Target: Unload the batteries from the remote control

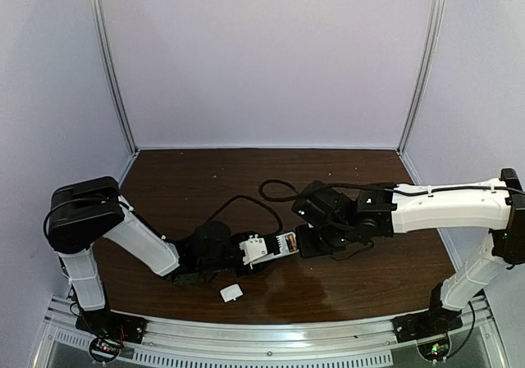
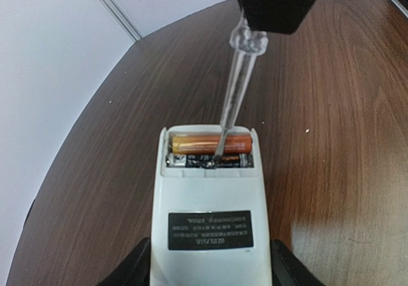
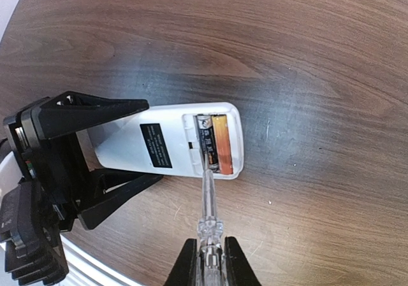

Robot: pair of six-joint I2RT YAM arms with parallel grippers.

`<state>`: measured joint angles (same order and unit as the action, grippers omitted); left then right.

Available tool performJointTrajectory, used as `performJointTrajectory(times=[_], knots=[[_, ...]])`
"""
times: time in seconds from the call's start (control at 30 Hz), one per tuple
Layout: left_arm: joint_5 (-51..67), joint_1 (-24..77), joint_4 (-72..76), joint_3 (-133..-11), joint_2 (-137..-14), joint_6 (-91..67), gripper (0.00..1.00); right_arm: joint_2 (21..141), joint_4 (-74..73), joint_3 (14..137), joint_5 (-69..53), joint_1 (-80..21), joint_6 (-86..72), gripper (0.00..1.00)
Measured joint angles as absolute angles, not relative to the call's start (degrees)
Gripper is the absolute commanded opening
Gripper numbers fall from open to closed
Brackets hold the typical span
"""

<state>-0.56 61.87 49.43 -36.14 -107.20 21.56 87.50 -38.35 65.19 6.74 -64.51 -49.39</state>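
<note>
The left hand (image 2: 210,246) pinches the remote control (image 2: 207,197) by its two long sides. The remote is held above the brown wooden bench (image 1: 377,282), near the front and about the middle. It is white, and its back faces up.

On the back there is a black label (image 2: 210,230) with white writing. The writing is too small and blurry to read.

The little door of the remote is off, so the slot at the far end is open. The two batteries (image 2: 210,143) lie in it side by side. One is bright orange, and the other one (image 2: 220,159) is darker and sits closer to the label. No words on them can be read.

The right hand (image 3: 209,248) is pressed together on the clear handle of a thin screwdriver (image 3: 206,200). The screwdriver points down into the open slot, with its tip at the darker battery.

A small white cover piece (image 1: 231,293) lies on the bench by itself, close to the front edge and just beside the left arm. A black cable (image 1: 271,189) makes a loop above the bench behind the remote.
</note>
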Motion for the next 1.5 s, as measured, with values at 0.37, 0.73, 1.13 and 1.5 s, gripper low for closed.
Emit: performJointTrajectory(times=[0.37,0.73,1.13,1.5], knots=[[-0.6,61.9,49.5,-36.2,-107.3,21.6,0.0,88.8,-40.6,67.2,8.4,-64.5,-49.2,0.0],[-1.0,61.8,48.6,-36.2,-107.6,21.6,0.0,91.7,-40.6,68.3,8.9,-64.5,-48.2,0.0],[-1.3,61.7,47.4,-36.7,-108.0,21.6,0.0,94.7,-40.7,70.2,9.0,-64.5,-47.9,0.0],[-1.3,61.5,45.6,-36.7,-108.0,21.6,0.0,96.7,-40.5,70.9,8.2,-64.1,-45.9,0.0]])
